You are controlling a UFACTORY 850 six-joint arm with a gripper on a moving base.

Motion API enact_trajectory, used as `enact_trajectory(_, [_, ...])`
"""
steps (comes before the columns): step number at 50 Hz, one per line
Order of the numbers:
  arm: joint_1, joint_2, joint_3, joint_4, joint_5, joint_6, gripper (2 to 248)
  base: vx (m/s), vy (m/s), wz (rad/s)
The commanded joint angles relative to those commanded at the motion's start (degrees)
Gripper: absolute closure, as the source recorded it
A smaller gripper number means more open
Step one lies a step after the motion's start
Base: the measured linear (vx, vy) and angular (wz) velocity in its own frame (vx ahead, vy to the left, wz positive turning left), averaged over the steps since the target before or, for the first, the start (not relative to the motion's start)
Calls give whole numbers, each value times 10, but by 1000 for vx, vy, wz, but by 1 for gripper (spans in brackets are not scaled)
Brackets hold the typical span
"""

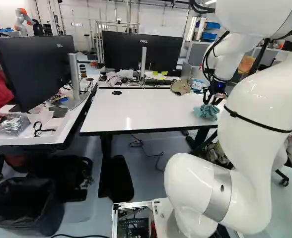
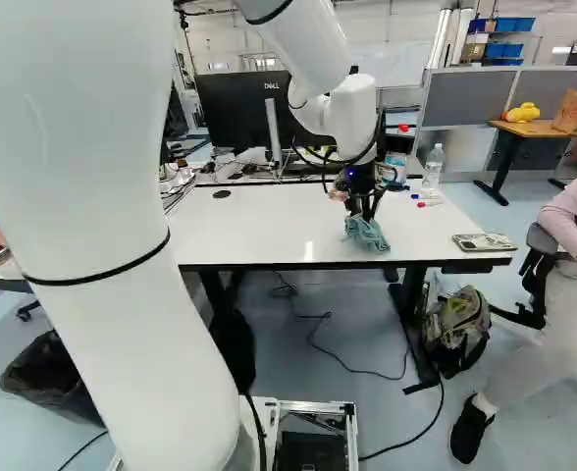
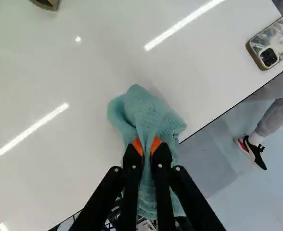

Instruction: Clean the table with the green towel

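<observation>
Green towel (image 3: 144, 108) is sitting clamped in your end effector (image 3: 147, 147), both fingers pinching it from two sides. It's bunching at the desk's (image 1: 141, 106) near edge, right part of the left base view. Long axis is running roughly along the fingers' pointing direction, from between them out ahead of the tips. Most of the desktop is lying to the towel's left in both base views, so you're probably needing a leftward wipe, away from the phone (image 2: 484, 241). Careful: cloth could be slipping over the edge.
</observation>
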Motion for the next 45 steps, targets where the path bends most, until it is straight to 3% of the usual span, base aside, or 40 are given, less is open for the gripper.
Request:
enact_trajectory(35, [0,-66,-14,0,0,0,212,0,0,0])
enact_trajectory(45, [0,-66,-14,0,0,0,212,0,0,0])
